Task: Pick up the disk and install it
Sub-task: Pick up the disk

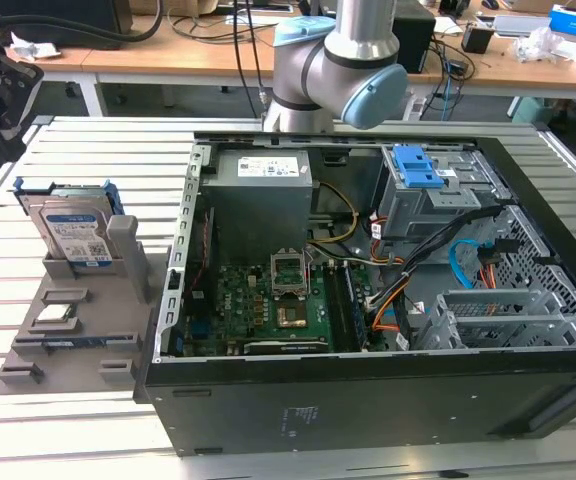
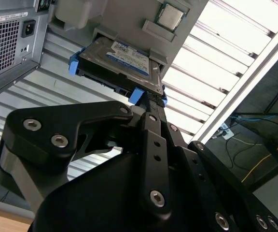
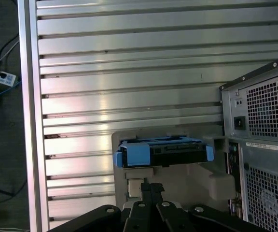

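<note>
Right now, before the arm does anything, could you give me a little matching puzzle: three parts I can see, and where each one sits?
Things:
1. disk
2. small square chip
3. blue latch

Places:
A. on the grey cage inside the computer case
B. lying flat on the grey holder
C. standing upright in a slot of the grey holder

Pairs: 1-C, 2-B, 3-A
</note>
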Motion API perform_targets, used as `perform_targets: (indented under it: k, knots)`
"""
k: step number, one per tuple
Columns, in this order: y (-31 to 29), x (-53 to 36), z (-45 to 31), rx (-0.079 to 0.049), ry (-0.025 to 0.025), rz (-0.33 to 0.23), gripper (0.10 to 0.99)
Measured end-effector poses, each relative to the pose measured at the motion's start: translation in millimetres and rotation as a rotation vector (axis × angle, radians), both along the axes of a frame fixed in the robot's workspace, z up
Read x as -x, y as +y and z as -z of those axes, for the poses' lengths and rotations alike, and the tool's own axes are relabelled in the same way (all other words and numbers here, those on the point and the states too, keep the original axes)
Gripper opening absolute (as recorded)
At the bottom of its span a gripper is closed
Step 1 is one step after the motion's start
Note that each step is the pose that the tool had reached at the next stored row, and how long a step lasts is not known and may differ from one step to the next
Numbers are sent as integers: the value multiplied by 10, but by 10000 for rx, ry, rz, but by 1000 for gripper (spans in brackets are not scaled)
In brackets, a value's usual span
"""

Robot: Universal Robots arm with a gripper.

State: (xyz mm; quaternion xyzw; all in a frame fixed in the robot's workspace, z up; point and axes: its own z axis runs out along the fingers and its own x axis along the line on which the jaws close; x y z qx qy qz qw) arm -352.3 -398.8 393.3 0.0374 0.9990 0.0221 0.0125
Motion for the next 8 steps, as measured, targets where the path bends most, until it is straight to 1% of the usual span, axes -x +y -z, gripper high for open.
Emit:
perform_targets:
  k: [3, 5, 7, 8]
  knots:
    - [0, 1, 0, -1, 0, -17, 106]
    - [0, 2, 0, 0, 0, -122, 106]
    - [0, 2, 0, 0, 1, -324, 106]
    - [0, 2, 0, -1, 0, -645, 106]
